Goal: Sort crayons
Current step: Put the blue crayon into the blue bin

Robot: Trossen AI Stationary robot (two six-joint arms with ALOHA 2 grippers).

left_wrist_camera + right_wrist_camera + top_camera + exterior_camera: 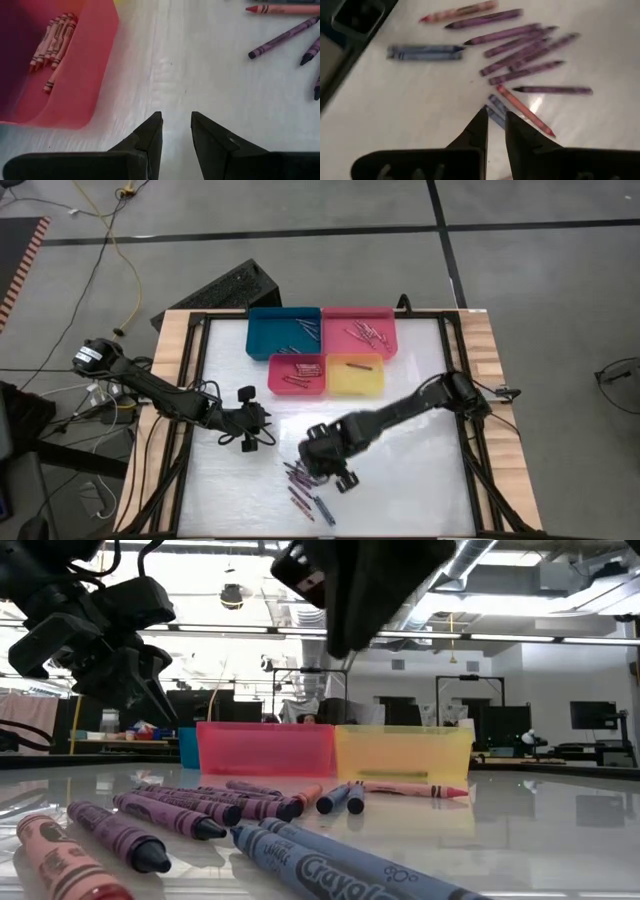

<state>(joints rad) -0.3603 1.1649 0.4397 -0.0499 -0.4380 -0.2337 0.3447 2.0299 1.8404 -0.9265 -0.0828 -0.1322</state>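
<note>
Several loose crayons, mostly purple with some blue and a few red ones, lie in a pile on the white table top near its front edge; they also show in the right wrist view and the low view. My right gripper hangs just above the pile, fingers parted by a narrow gap and empty, over a blue crayon. My left gripper is open and empty above bare table, between the red tray and the pile.
Four trays stand at the back middle: blue, pink, red and yellow, the yellow with one crayon inside, the others with several. The table has a wooden frame along its sides. Bare table lies to the right of the pile.
</note>
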